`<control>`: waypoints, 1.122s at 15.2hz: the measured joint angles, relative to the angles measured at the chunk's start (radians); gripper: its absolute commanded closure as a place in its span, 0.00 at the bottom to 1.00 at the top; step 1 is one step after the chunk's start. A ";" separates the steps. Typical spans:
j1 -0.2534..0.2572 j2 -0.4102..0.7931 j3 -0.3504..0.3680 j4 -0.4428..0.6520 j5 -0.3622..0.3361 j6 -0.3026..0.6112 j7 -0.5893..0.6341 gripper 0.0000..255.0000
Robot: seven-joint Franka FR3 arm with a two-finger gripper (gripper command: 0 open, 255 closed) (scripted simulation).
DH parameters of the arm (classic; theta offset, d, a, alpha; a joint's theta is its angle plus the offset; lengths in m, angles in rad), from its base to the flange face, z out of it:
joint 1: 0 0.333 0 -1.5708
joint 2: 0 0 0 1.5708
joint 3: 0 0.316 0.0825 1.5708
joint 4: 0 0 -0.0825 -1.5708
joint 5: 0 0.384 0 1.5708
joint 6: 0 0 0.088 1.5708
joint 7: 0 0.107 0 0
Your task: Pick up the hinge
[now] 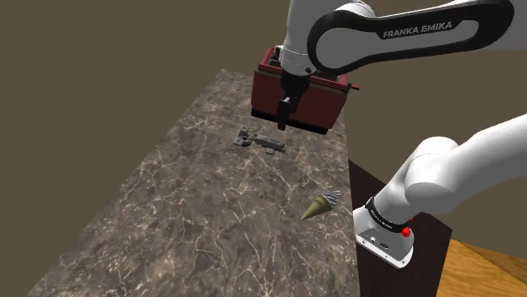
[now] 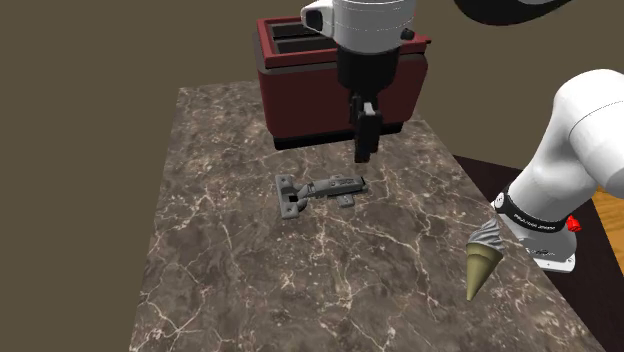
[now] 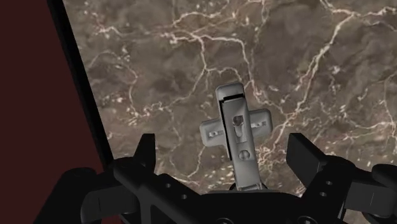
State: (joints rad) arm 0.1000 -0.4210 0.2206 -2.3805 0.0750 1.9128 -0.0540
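Note:
A grey metal hinge lies flat on the dark marble table, a little in front of a dark red toaster. My black gripper hangs pointing down above the hinge's end nearest the toaster, clear of it. In the wrist view the hinge lies below and between the two fingers, its long arm running back under the hand. The gripper is open; its fingers stand wide apart and touch nothing.
The dark red toaster stands at the table's far end, close behind the gripper. An ice cream cone lies near the table edge beside the arm's base. The table edge drops off by the stand.

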 measured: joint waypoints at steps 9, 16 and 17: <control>0.018 0.226 0.084 0.067 -0.064 0.118 0.074 0.00; 0.017 0.254 0.088 0.033 -0.072 0.182 0.084 1.00; 0.017 0.254 0.088 0.033 -0.073 0.182 0.084 1.00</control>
State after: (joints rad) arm 0.1173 -0.1668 0.3089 -2.3472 0.0023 2.0952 0.0299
